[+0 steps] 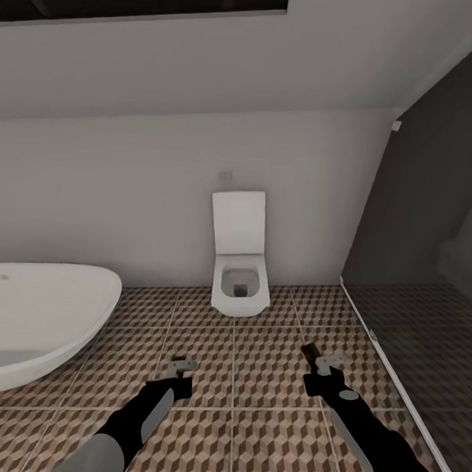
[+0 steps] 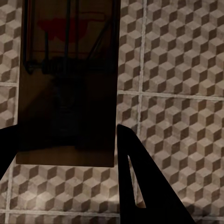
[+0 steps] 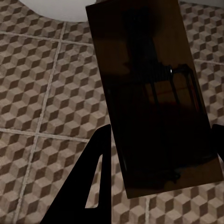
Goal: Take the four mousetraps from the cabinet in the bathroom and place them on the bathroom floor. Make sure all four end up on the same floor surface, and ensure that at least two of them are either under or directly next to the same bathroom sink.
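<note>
A white bathtub [image 1: 41, 317] sits far left on the bathroom floor [image 1: 268, 371]. The left gripper [image 1: 181, 374] clamps one mousetrap [image 2: 67, 84] above the tiles. A white toilet [image 1: 240, 263] stands at the wall ahead. The right gripper [image 1: 322, 369] pinches another mousetrap [image 3: 154, 98]; the dark shower floor [image 1: 438, 365] lies rightmost.

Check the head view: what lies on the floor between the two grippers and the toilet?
Bare patterned floor tiles separate the left gripper and right gripper from the toilet.
</note>
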